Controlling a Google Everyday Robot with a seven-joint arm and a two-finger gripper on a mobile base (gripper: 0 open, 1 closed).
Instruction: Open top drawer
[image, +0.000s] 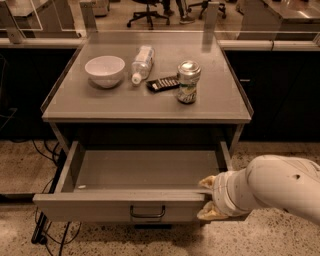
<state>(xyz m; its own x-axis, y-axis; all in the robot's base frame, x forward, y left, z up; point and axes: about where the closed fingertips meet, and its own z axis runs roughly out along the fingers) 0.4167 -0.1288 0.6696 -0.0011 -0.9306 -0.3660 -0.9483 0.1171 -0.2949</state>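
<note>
The top drawer (100, 207) of the grey cabinet is pulled out wide toward me, and its grey tray interior (145, 170) shows bare except for a small pale speck at the front left. Its dark U-shaped handle (147, 214) sits at the middle of the front. My gripper (209, 199) is at the right end of the drawer front, with pale fingertips (207, 182) at the top edge and below the front. My white arm (280, 187) comes in from the right.
On the cabinet top (65, 102) stand a white bowl (105, 70), a plastic bottle on its side (141, 62), a dark remote-like object (163, 83) and a can (188, 81). Cables (45, 230) lie on the floor at left. Office chairs (150, 12) stand behind.
</note>
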